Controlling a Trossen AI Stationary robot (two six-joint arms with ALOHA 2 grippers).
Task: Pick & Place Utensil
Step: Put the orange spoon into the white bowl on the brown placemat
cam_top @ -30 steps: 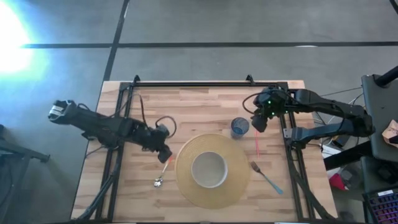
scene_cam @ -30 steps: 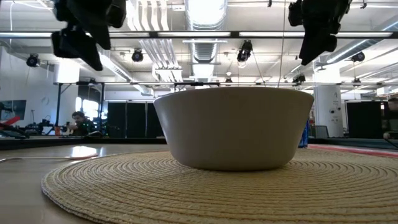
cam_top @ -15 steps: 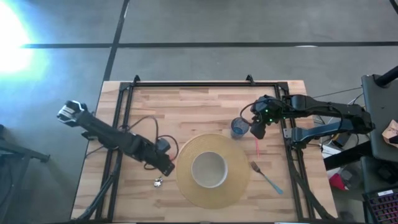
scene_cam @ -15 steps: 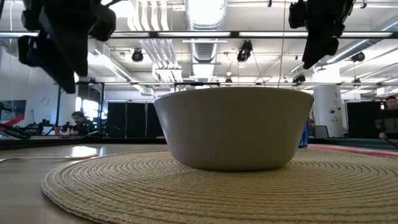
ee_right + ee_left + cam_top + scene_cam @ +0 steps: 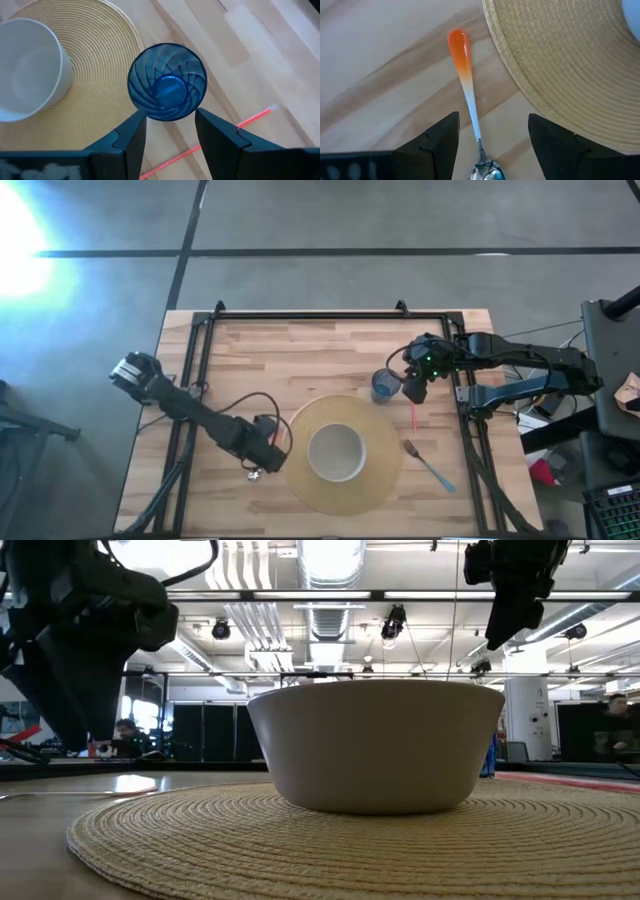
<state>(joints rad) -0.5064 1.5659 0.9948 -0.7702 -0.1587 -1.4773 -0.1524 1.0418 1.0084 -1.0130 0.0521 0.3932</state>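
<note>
In the high view the left arm covers most of the spoon; only its bowl shows by the edge of the woven placemat. In the left wrist view the spoon's bowl is cut off at the picture's edge, while its handle, fading from orange at the tip through white to blue, lies flat on the wooden counter just beside the placemat. In the low view the white bowl blocks most of what stands behind it. No writing or label can be read on anything.

The left end effector hovers low over the spoon with its fingers spread wide, one on each side of the handle, touching nothing. The right end effector hangs above the blue ribbed cup, fingers apart and straddling the cup's rim in the right wrist view; whether they touch the cup cannot be told. A thin red straw lies on the counter beside the cup, and a fork with a blue handle lies on the bowl's other side from the spoon.
</note>
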